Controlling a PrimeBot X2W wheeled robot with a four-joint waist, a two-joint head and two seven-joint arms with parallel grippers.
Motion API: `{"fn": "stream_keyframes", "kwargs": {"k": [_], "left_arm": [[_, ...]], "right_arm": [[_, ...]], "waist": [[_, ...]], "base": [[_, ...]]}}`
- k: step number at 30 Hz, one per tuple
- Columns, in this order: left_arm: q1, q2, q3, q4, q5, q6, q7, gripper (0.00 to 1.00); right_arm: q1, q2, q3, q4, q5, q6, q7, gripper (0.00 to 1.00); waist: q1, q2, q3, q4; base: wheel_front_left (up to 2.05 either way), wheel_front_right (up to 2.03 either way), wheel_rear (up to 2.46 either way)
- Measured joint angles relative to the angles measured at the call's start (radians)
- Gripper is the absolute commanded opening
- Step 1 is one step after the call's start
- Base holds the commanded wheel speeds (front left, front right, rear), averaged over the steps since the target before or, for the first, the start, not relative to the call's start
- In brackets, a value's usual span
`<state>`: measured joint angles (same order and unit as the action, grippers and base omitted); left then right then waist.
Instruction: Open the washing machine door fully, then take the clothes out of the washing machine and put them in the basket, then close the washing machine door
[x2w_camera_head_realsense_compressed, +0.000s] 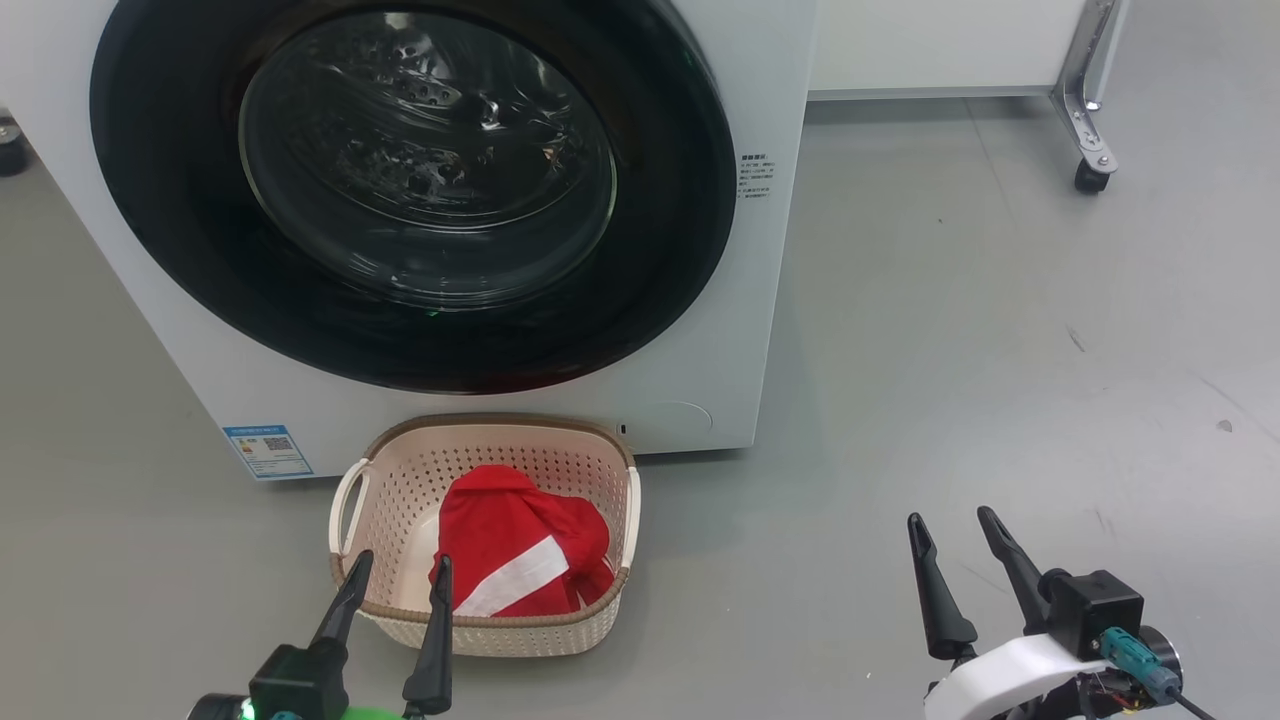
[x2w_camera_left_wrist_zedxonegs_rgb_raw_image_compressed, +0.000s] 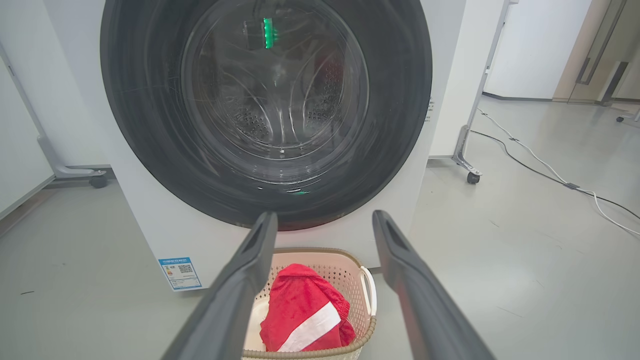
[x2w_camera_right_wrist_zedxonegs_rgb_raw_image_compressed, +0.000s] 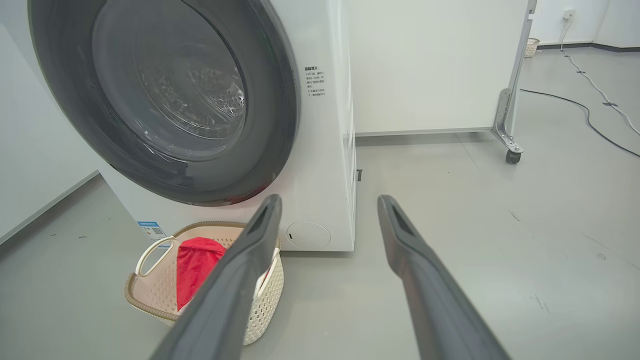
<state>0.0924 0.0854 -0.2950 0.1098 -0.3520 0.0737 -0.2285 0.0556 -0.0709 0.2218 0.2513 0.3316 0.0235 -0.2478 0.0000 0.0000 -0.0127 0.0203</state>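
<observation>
The door looks shut against the washer, and the clothes lie in the basket, which stands on the floor just before the washer's lower front edge. Both the left gripper and the right gripper have their 2 fingers spread apart and hold nothing. The task seems all but complete. The likeliest fault is a door pushed to but not latched, which could swing back out. Also, the left fingers cross the basket's near rim in the head view, so a forward move might shove the basket or snag cloth. The right wrist view takes the washer at a slant and shows the door rim flush to the front, which the head view's angle leaves unclear. The left wrist view adds a cable on the floor at the right.
</observation>
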Motion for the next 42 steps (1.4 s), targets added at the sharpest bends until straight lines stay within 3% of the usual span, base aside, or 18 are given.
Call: {"fn": "stream_keyframes", "kwargs": {"k": [36, 37, 42], "left_arm": [[0.016, 0.01, 0.0, -0.048, -0.007, 0.001, 0.033, 1.0], [0.016, 0.008, -0.001, -0.039, -0.007, 0.001, 0.034, 0.0], [0.03, -0.004, -0.006, 0.009, -0.007, 0.001, 0.034, 0.0]], "right_arm": [[0.062, -0.002, -0.002, -0.092, -0.001, -0.018, 0.0, 1.0], [0.063, -0.001, -0.003, -0.084, -0.001, -0.018, 0.001, 0.0], [0.088, 0.01, 0.003, -0.04, 0.001, -0.017, 0.005, 0.0]], "waist": [[0.0, 0.0, -0.002, -0.006], [0.0, 0.0, -0.002, -0.006], [0.0, 0.0, -0.002, -0.006]], "base": [[0.0, 0.0, 0.0], [0.0, 0.0, 0.0], [0.0, 0.0, 0.0]]}}
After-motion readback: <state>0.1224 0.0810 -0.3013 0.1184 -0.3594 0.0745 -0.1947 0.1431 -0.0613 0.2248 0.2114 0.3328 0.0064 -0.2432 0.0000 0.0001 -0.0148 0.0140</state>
